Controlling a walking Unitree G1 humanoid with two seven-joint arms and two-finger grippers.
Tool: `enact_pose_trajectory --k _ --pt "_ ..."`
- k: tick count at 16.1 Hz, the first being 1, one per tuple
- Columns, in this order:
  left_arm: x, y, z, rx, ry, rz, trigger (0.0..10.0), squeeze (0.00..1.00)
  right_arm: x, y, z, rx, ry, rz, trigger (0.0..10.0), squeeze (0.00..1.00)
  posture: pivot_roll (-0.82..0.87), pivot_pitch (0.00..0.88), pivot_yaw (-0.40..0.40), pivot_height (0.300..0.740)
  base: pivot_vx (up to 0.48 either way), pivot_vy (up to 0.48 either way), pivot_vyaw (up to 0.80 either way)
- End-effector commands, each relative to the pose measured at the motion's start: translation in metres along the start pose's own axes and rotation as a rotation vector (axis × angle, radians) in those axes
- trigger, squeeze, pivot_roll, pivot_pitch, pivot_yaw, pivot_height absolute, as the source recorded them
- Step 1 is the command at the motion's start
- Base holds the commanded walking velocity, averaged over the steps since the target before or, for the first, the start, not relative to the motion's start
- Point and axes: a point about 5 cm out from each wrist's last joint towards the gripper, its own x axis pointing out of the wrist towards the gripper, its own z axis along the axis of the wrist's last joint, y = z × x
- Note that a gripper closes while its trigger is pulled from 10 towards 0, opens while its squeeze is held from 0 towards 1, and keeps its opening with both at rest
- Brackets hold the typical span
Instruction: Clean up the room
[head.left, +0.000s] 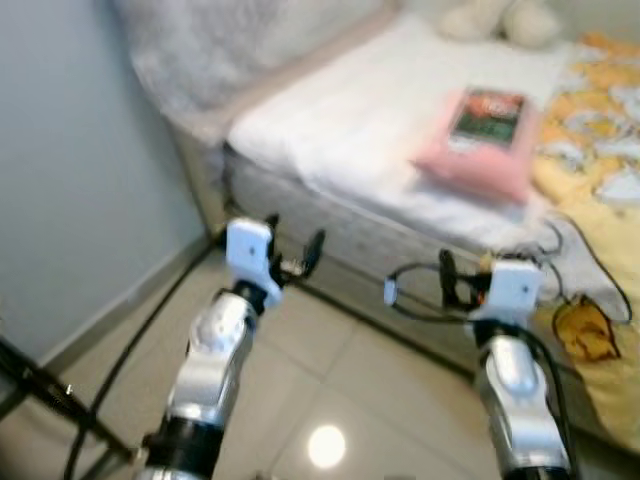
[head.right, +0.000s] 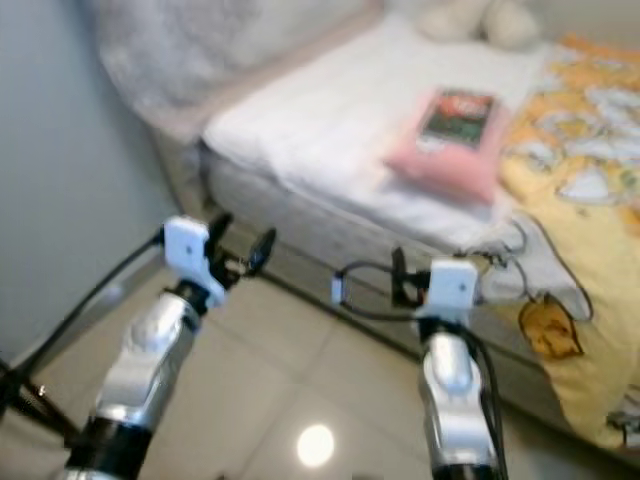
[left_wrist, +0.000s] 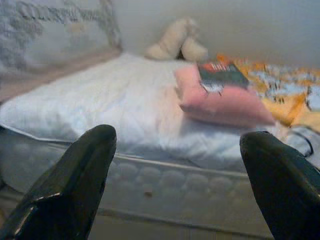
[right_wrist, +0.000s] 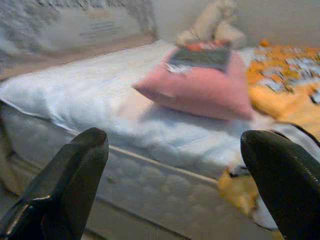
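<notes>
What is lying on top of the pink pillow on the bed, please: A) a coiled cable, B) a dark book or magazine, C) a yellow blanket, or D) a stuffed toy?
B: a dark book with a red-topped cover lies flat on the pink pillow, while the stuffed toy sits farther back on the bed.

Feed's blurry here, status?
Left gripper, right gripper open, empty, short of bed. Book on pink pillow. Nothing between.
</notes>
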Motion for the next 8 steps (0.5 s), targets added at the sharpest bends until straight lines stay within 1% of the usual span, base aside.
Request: enact_pose_trajectory --k 1,2,3,5,8 --pt "0.006 0.002 -0.002 0.023 0.028 0.046 10.0 0.00 0.001 -0.008 0.001 -0.027 0.001 -0.010 10.0 0.00 -0.15 0.000 0.043 0.740 0.000 0.000 -0.70" --pt "0.005 0.004 -0.003 0.027 0.037 0.065 10.0 0.00 0.001 -0.008 0.001 -0.030 0.002 -0.006 10.0 0.00 -0.15 0.000 0.042 0.740 0.000 0.000 -0.70" --pt "0.002 0.007 -0.005 -0.016 0.033 0.070 10.0 0.00 0.000 -0.007 0.001 -0.035 -0.001 0.001 10.0 0.00 -0.15 0.000 0.043 0.740 0.000 0.000 -0.71" --pt "-0.004 0.017 -0.014 -0.011 0.070 0.127 10.0 0.00 0.000 0.002 -0.001 -0.025 0.009 0.049 10.0 0.00 -0.15 0.000 0.044 0.740 0.000 -0.429 0.00" --pt "-0.003 0.021 -0.015 -0.058 0.059 0.165 10.0 0.00 0.005 0.007 -0.004 -0.048 0.041 0.079 10.0 0.00 -0.16 0.000 0.049 0.740 0.000 -0.449 0.00"
